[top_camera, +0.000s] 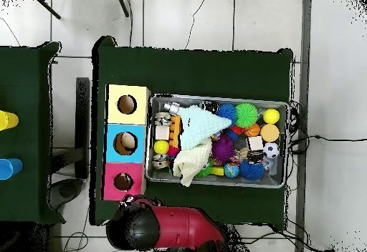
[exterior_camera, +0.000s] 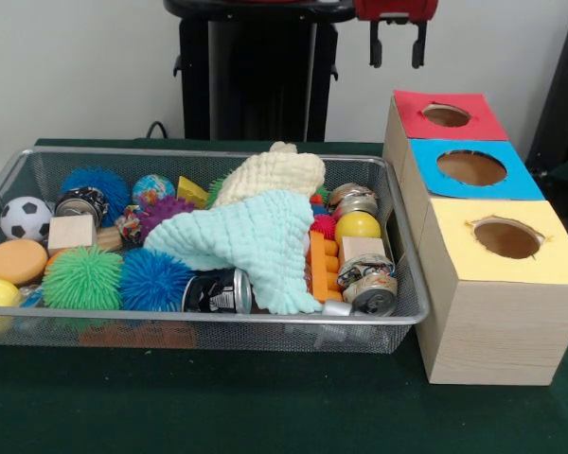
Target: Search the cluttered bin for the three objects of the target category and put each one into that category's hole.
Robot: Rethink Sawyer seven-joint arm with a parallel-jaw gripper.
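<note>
A wire bin (exterior_camera: 208, 331) holds a jumble of things. A mint cloth (exterior_camera: 256, 241) and a cream cloth (exterior_camera: 273, 175) lie over the middle and hide what is under them. Cans show at the front (exterior_camera: 218, 291), at the right (exterior_camera: 369, 284) and at the far left (exterior_camera: 80, 203). Spiky balls in green (exterior_camera: 82, 278), blue (exterior_camera: 154, 279) and purple (exterior_camera: 164, 213) lie on the left. Right of the bin stand three wooden boxes with a red hole (exterior_camera: 446, 115), a blue hole (exterior_camera: 471, 167) and a yellow hole (exterior_camera: 507, 238). My gripper (exterior_camera: 398, 45) hangs open and empty raised behind the red box.
Also in the bin are a soccer ball (exterior_camera: 26, 218), a yellow ball (exterior_camera: 358, 225), an orange disc (exterior_camera: 15, 260), wooden blocks (exterior_camera: 72, 232) and an orange brick (exterior_camera: 322, 270). From overhead, the bin (top_camera: 283, 106) lies right of the boxes (top_camera: 111, 145), and the red arm (top_camera: 179, 228) is drawn back.
</note>
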